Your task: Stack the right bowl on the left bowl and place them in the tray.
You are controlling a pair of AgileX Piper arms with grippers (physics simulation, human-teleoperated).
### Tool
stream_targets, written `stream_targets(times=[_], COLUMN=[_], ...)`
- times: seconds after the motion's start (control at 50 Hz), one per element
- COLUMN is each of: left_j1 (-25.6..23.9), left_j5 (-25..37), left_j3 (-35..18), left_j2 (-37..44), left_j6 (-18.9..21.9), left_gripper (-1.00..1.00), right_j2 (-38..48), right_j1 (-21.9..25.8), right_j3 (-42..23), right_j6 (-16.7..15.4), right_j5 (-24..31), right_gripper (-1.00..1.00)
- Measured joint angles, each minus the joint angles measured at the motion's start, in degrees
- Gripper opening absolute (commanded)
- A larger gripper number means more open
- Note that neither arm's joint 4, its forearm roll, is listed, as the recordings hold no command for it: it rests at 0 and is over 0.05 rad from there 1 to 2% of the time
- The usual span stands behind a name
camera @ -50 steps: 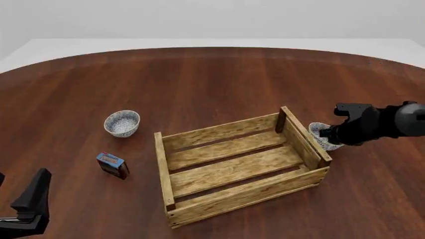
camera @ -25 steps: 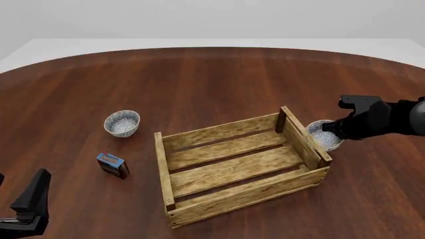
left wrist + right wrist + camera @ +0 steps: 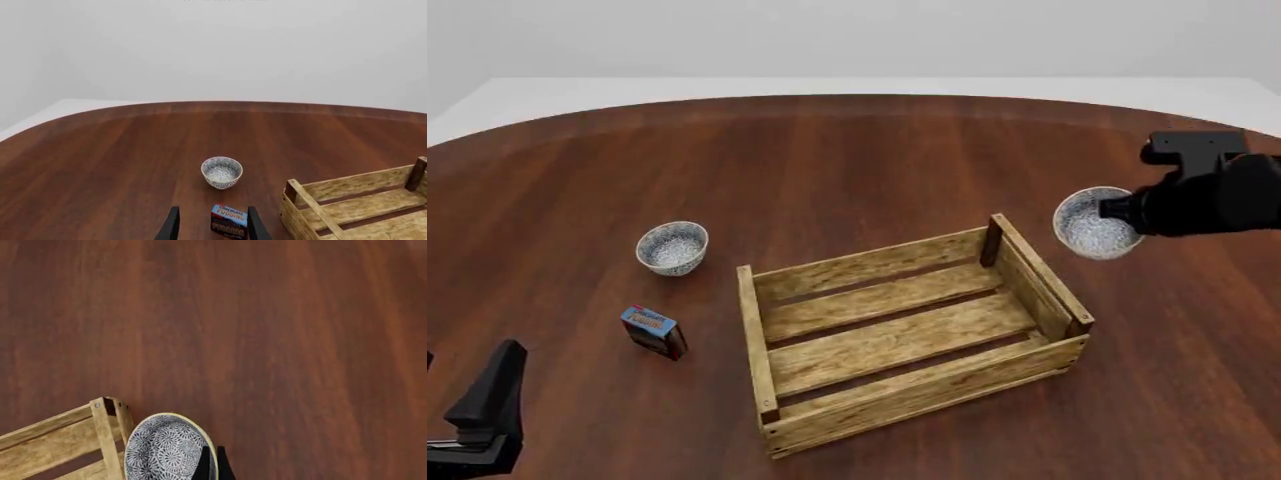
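The right bowl [image 3: 1093, 224] [image 3: 168, 449], white with blue-grey lacy pattern, hangs tilted in the air above the table just right of the tray's far right corner. My right gripper [image 3: 1124, 208] [image 3: 212, 463] is shut on its rim. The left bowl [image 3: 673, 247] [image 3: 221, 172] stands upright on the table at the left. The tray [image 3: 908, 330] [image 3: 347, 210] [image 3: 80, 432], a wooden slatted crate, sits in the middle with nothing in it. My left gripper [image 3: 481, 415] [image 3: 210, 225] stays open near the front left edge, far from the bowl.
A small blue box [image 3: 653, 331] [image 3: 229, 220] stands on the table between the left bowl and my left gripper, in line with the open fingers. The round brown table [image 3: 854, 160] extends far behind the tray.
The right gripper has lifted the right bowl off the table beside the tray, up and slightly right. The left arm has not moved.
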Motion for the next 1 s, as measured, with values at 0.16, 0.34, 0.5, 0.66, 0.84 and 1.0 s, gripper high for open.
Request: stream_targets(times=[0.16, 0.34, 0.5, 0.66, 0.84, 1.0], left_j1=[0.17, 0.27, -0.3, -0.83, -1.03, -1.31], left_j5=[-0.09, -0.92, -1.98, -2.53, -3.52, -4.86], left_j3=[-0.01, -0.01, -0.02, -0.05, -0.09, -0.1], left_j2=[-0.08, 0.77, 1.99, 2.55, 3.63, 5.08], left_j6=[0.14, 0.58, 0.94, 1.0, 1.13, 0.93], left_gripper=[1.0, 1.0, 1.0, 1.0, 1.0, 1.0], right_j2=[-7.1, -15.45, -21.18, -25.15, -27.64, -28.68], right_j1=[2.4, 7.72, 12.86, 17.98, 24.06, 28.91], right_j3=[0.09, 1.3, 2.69, 4.13, 6.0, 7.78], right_j6=[0.68, 3.03, 5.27, 5.96, 6.75, 8.68], right_j5=[1.85, 3.38, 3.69, 2.69, -0.07, -3.79], right_gripper=[-1.0, -1.0, -1.0, -1.0, -1.0, -1.0])
